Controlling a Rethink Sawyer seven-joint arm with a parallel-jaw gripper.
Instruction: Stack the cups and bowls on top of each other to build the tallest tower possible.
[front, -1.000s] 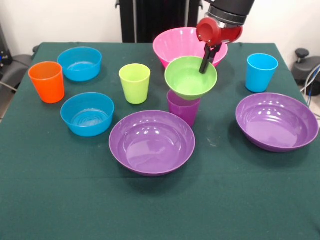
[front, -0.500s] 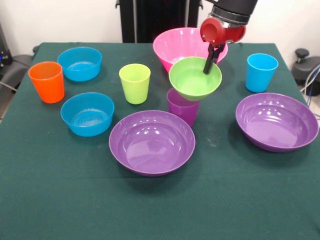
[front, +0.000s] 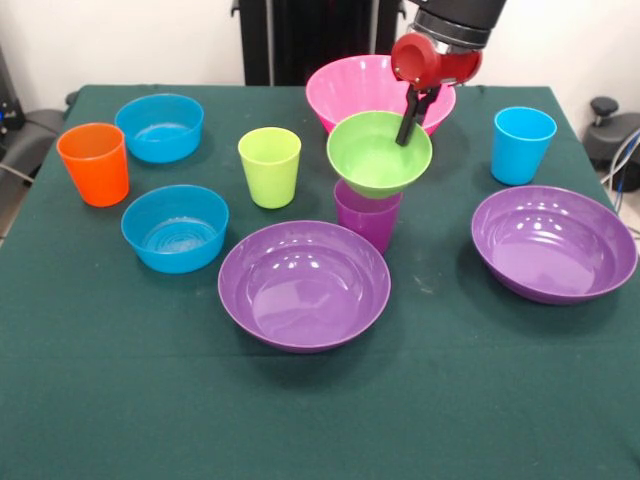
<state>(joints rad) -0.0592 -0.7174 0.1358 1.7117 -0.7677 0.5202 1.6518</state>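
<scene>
Front view gives you a wide purple bowl (front: 304, 284) nearest, upright on the green tablecloth (front: 320, 420), with a second purple bowl (front: 554, 242) off to its right. Just behind the near one stands the purple cup (front: 367, 218), and the green bowl (front: 380, 153) hangs in the air above it, pinched at the far rim by the gripper (front: 405, 128). Your left side holds two blue bowls (front: 175, 228) (front: 159, 127), the orange cup (front: 94, 163) and the lime cup (front: 270, 166). Farthest back you see the pink bowl (front: 365, 88), with the light blue cup (front: 522, 145) to its right
</scene>
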